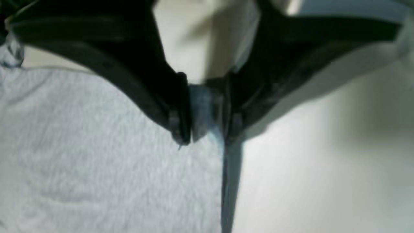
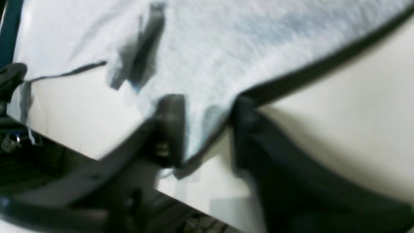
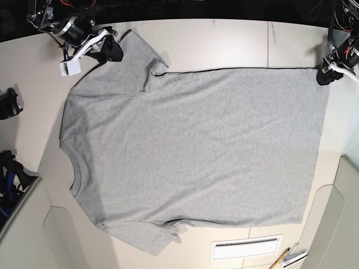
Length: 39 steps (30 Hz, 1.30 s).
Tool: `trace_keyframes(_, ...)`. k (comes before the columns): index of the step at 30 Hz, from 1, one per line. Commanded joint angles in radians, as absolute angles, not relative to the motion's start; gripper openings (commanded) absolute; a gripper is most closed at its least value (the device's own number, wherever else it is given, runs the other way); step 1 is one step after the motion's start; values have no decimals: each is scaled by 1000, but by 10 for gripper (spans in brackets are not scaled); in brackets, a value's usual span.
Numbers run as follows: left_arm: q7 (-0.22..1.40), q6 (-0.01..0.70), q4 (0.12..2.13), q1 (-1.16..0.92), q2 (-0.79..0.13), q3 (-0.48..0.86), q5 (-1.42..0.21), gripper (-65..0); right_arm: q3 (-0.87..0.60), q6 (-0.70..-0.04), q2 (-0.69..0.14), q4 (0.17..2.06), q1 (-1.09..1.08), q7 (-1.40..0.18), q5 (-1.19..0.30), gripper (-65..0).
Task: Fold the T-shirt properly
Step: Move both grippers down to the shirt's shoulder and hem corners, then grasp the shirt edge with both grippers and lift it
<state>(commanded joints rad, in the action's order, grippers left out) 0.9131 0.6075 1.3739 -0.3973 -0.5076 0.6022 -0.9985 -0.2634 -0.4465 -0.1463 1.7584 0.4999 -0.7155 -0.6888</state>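
Note:
The heather-grey T-shirt lies spread flat on the pale table, plain side up, with the neck to the left and the hem to the right. My left gripper sits at the far hem corner. In the left wrist view its jaws stand apart around the shirt's edge. My right gripper is at the far sleeve. In the right wrist view its jaws stand apart around the sleeve edge, and a sliver of table shows beside the cloth.
A white tag hangs from the right arm. A white slotted plate and a pencil lie near the front edge. Black gear sits at the left edge. The table's rim runs close behind both grippers.

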Motion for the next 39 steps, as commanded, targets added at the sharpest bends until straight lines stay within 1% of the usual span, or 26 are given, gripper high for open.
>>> trace_keyframes(2,913,607,1374,-400,-508,602,-1006,-629,-263,-461,-146,1758,490,-714,-688,-623)
trace_keyframes(3,913,607,1374,-400,-508,602,-1006,-650,-263,-461,-146,1758,487,-704,-677,-650)
trace_keyframes(5,902,621,1374,-400,-513,602,-1006,-650,-263,-461,-146,1759,482,-696,-662,-650)
trace_keyframes(8,895,673,1376,-400,-542,602,-1028,-650,-263,-463,-146,1770,482,-712,-671,-650)
trace_keyframes(11,921,686,1391,-400,-580,603,-1059,-650,-277,-522,-146,1808,492,-742,-705,-650)
trace_keyframes(14,994,686,1430,-403,-598,603,-1058,-650,-312,-532,-147,1860,530,-758,-747,-650)
trace_keyframes(16,1022,690,1452,-403,-598,603,-1059,-650,-334,-558,-147,1893,566,-764,-786,-650)
trace_keyframes(18,1047,698,1465,-403,-599,603,-1081,-650,-344,-566,-147,1919,604,-764,-798,-650)
trace_keyframes(23,1232,698,1473,-405,-599,621,-1248,-650,-387,-577,-147,1973,681,-769,-828,-650)
trace_keyframes(25,1267,698,1473,-405,-599,650,-1283,-650,-410,-578,-147,1973,683,-783,-839,-650)
trace_keyframes(28,1268,698,1473,-405,-599,702,-1284,-650,-440,-583,-149,1973,682,-791,-886,-650)
trace_keyframes(31,1261,698,1473,-404,-599,709,-1328,-650,-445,-585,-149,1973,661,-798,-925,-650)
trace_keyframes(36,1225,698,1473,-395,-604,709,-1321,-650,-445,-584,-149,1973,580,-805,-923,-650)
trace_keyframes(39,1191,698,1473,-359,-604,709,-1274,-650,-445,-584,-149,1973,522,-805,-896,-650)
